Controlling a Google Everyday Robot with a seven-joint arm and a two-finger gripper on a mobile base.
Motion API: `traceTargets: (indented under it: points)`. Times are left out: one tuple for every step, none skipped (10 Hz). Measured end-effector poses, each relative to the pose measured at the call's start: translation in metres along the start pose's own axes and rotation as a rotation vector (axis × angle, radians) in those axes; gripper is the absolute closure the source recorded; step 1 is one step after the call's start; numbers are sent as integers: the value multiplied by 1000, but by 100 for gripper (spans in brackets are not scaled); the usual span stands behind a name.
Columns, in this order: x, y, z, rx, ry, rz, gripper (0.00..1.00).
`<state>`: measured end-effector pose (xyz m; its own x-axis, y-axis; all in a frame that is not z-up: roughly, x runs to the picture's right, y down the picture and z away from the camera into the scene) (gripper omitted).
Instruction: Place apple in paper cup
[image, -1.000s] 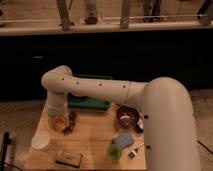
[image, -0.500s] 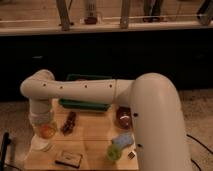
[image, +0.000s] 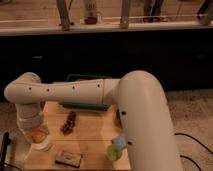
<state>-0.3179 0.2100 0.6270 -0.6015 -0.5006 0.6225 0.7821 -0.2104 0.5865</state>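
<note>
- The gripper (image: 35, 131) hangs at the table's front-left corner, directly over the paper cup (image: 44, 146). Its fingers are pressed in on the apple (image: 38, 135), though the pale wrist above hides most of them.
- The apple is a small orange-red ball with a lighter patch. It sits at the cup's mouth, nearly as wide as the rim, with its lower part at or just inside the rim (I cannot tell whether it touches).
- The paper cup is short, white and upright, close to the left edge of the wooden table (image: 90, 137).
- A flat dark box (image: 68, 158) lies just right of the cup, a little nearer the front edge.
- A small bright green cup (image: 114, 151) stands well to the right of the paper cup, right beside the robot's broad white arm (image: 142, 125).
- A dark brown lumpy cluster (image: 69, 122) lies behind and to the right of the paper cup, apart from it.
- Farther back from the cup, a green tray (image: 82, 105) runs along the table's far edge (the arm's forearm crosses in front of it and covers its upper part).
- Beyond the table, far behind the cup, a dark counter front rises to a lighter ledge (image: 100, 27).
</note>
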Motion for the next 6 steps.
traceTargets:
  points:
    - [0,0,0,-1,-3,0,99]
    - [1,1,-1,1,-5,4,94]
    - [2,2,-1,2,-8,6,85]
    - [2,1,-1,3,-12,5,74]
    - [3,0,-1,2,-15,2,62]
    - [3,0,-1,1,-18,1,53]
